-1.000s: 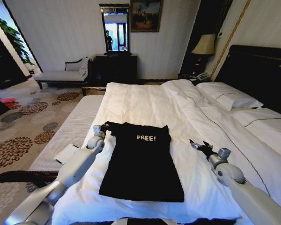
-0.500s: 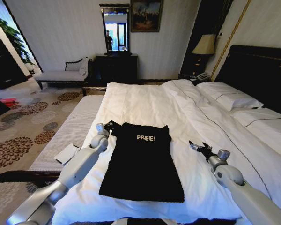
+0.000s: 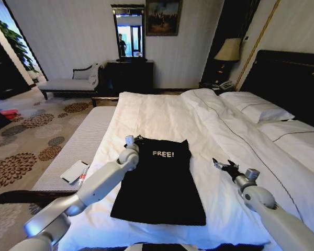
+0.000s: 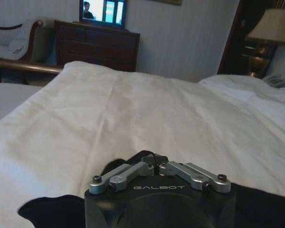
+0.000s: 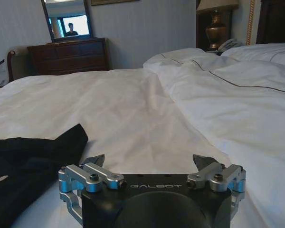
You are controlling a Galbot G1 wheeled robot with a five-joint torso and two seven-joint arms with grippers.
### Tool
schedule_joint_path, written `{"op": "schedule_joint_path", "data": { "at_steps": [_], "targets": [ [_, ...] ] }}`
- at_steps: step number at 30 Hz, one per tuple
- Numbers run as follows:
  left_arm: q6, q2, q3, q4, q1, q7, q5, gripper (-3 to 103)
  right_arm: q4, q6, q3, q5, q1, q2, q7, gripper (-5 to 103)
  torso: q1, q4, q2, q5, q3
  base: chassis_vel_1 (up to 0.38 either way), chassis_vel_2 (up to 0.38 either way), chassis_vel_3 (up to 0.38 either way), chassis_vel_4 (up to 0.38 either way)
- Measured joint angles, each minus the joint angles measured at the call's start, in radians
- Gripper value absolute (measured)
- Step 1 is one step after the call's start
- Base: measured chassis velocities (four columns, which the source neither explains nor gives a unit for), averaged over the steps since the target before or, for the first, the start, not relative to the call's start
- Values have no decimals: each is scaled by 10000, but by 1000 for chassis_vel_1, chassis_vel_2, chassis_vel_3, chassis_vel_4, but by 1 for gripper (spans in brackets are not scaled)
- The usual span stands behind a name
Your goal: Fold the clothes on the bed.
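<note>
White duvet: covers the bed (image 3: pixel 162 112); smooth with soft creases, a thin dark piping line running along the right half.
Pillows: white, two, stacked toward the dark headboard (image 3: pixel 290 78) at the right.
Bench: grey ribbed upholstery (image 3: pixel 76 146), just beside the bed's left edge; a flat white object lies on it.
Floor: beige carpet (image 3: pixel 26 136) with brown floral medallions.
Room: pale striped wall, dark wooden dresser (image 3: pixel 128 77) under a framed mirror, chaise to its left, lamp with cream shade (image 3: pixel 228 50) in the right corner.
Clothes: black (image 3: pixel 159 183), soft matte fabric, laid flat near the bed's near edge; roughly rectangular, widening toward the near hem; white "FREE!" lettering near the far end.
Left gripper: (image 3: pixel 136 139) at the garment's far left corner, touching the fabric. In the left wrist view (image 4: pixel 155 167) the metal fingers meet at the tips, with black cloth bunched between and beneath them; it appears pinched closed on the garment's edge.
Right gripper: (image 3: pixel 223 165) low over the bare duvet, to the right of the garment and apart from it. In the right wrist view (image 5: pixel 149 161) the fingers stand spread wide, nothing between them; the garment's right corner (image 5: pixel 33 152) lies off to one side.
</note>
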Motion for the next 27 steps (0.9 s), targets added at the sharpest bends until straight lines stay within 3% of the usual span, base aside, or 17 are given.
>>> {"op": "schedule_joint_path", "data": {
  "at_steps": [5,19,20,22,26,27],
  "targets": [
    [68,-431,256,202,-56,-458,38,0,19,0,-131,-8,110,25,9,100,0,-1,-1,0,0,0,0,0,0],
    [91,-1048,769,671,-34,-570,614,-2,-6,3,-204,-30,178,41,1,100,0,-3,-1,-1,0,0,0,0,0],
    [126,-1051,775,687,-9,-551,668,3,0,4,-215,-39,169,62,0,100,1,-2,0,0,1,0,0,0,0],
    [167,-1048,775,685,21,-540,677,3,-1,6,-227,-54,164,73,-3,100,0,-2,0,-1,0,0,0,0,0],
    [320,-745,829,255,214,-506,764,24,-12,15,-313,-92,192,109,-14,100,0,-2,0,-1,0,0,0,0,0],
    [320,-745,829,255,214,-506,764,24,-12,15,-313,-92,192,109,-14,100,0,-2,0,-1,0,0,0,0,0]
  ]
}}
